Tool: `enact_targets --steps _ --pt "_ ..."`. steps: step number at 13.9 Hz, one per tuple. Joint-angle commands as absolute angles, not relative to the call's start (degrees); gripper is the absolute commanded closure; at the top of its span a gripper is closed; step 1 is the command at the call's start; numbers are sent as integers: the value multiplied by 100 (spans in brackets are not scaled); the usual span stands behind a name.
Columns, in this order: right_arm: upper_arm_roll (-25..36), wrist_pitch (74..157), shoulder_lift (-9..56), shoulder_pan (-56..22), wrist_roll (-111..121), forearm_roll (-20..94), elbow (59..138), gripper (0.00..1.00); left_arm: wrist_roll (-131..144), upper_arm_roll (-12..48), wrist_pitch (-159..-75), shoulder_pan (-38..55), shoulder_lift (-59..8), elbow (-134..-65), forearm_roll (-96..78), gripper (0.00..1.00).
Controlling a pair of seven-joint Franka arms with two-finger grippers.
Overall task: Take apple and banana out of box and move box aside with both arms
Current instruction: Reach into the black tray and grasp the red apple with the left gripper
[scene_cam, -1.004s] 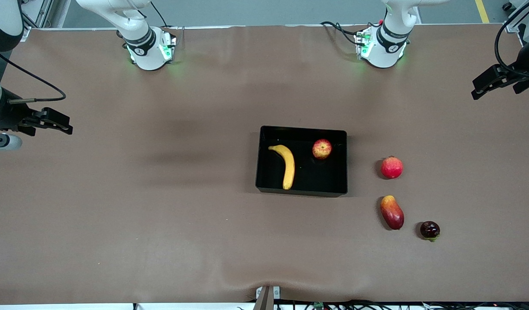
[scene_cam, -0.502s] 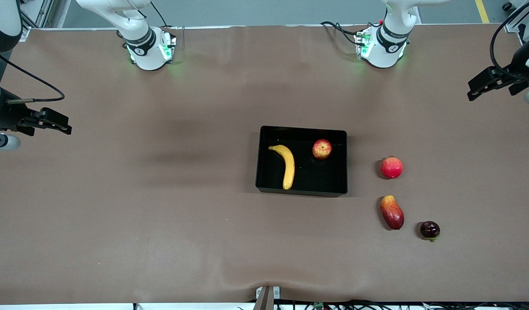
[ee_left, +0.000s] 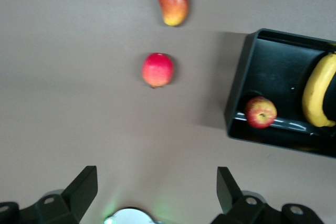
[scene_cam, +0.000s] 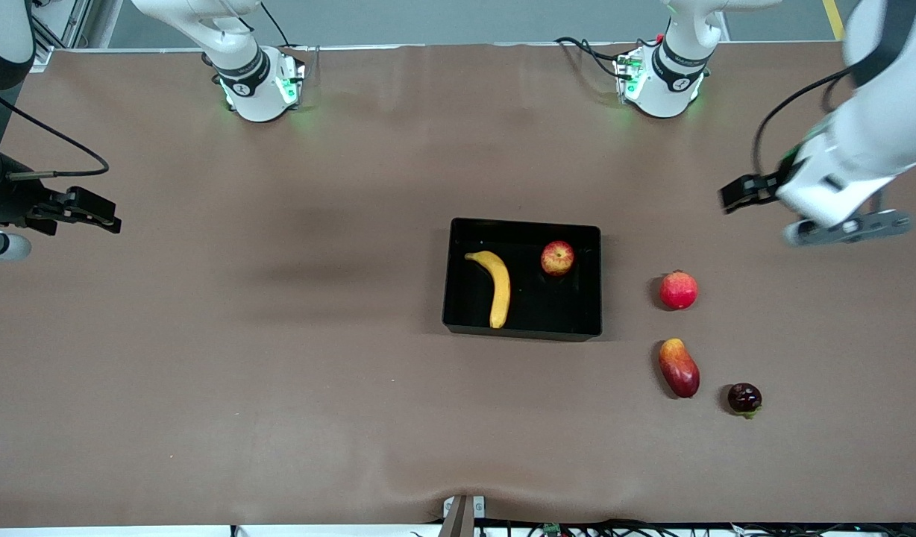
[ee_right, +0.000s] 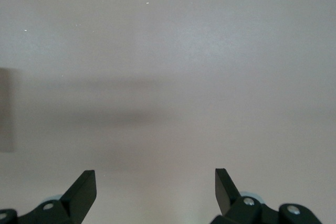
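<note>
A brown table [scene_cam: 279, 373] fills the front view, with both arm bases along its upper edge. The left arm [scene_cam: 876, 127] reaches in from the upper right of the frame, its big white wrist hanging over bare table at the left arm's end. The black box [scene_cam: 523, 328] sits a little right of the frame's centre, flat on the table. The left gripper [scene_cam: 734, 195] is in the right part of the frame, up in the air above the table, its jaws spread wide with nothing between them; the left wrist view shows both fingers [ee_left: 84, 187] far apart over bare cloth. The right gripper [scene_cam: 100, 212] hangs at the far left edge of the frame, over the right arm's end of the table, also wide apart and empty, and that arm waits. In the box lies the banana [scene_cam: 496, 286], in the half toward the right arm's end, with the apple [scene_cam: 557, 258] in the other half near the upper wall. Outside the box, lower right of centre, lie a mango [scene_cam: 679, 368], a red fruit [scene_cam: 678, 290] above it in the frame, and a small dark fruit [scene_cam: 744, 398] lowest.
</note>
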State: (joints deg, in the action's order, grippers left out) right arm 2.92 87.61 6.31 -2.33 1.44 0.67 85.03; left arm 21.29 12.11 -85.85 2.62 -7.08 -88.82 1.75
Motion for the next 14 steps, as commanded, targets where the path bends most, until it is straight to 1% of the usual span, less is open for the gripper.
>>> enact_targets --steps 1,4,6,8,12,14 --pt "264 8701 650 -184 123 -9 8411 0 3028 1554 -9102 255 -800 -9322 -43 0" --pt "272 8692 650 -176 123 -9 8402 0 4153 2055 -10261 246 -800 -10263 -53 0" --pt "272 8692 642 -185 123 -17 8402 0 4586 2232 -10887 290 -861 -10694 -18 0" --pt "281 8692 642 -176 123 -18 8402 0 4946 2259 -11179 465 -1036 -10837 26 0" --pt "272 8692 624 -9 123 -9 8341 0 5308 2259 -11417 737 -1458 -10846 79 0" --pt "272 8692 624 18 114 -9 8332 0 5667 2267 -11452 817 -1678 -10837 412 0"
